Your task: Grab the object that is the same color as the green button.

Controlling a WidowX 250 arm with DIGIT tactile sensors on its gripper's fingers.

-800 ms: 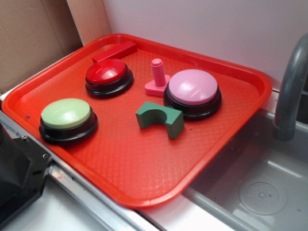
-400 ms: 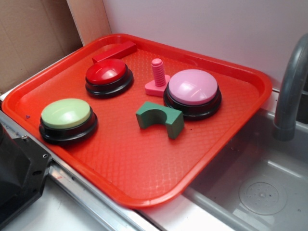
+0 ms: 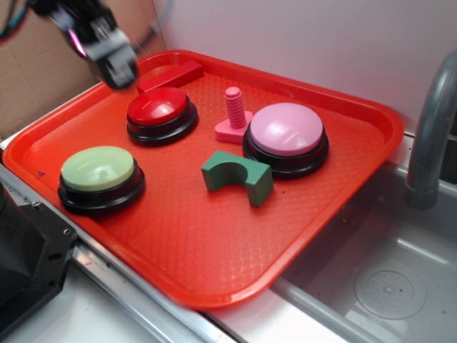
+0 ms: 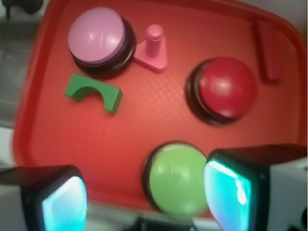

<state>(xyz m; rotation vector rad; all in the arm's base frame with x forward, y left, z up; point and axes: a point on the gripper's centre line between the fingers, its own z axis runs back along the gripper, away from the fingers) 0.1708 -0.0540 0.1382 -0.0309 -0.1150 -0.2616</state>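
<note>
Red tray (image 3: 214,264), green arch block (image 3: 238,176) mid-tray (untouched), tool (image 3: 118,71) well apart, far corner

Upper left of exterior view: arm blurred, black body, grey-silver gripper (image 3: 114,63) end, pink-magenta streak along one side, thin dark cables trailing behind. Lower edge of wrist view: two black-framed fingers (image 4: 236,185) with glossy pads reflecting cyan-white; pale grey body part at lower right.

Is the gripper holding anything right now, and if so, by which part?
Nothing is held. The gripper is open with an empty gap over the tray, and the green arch block lies untouched on it.
</note>
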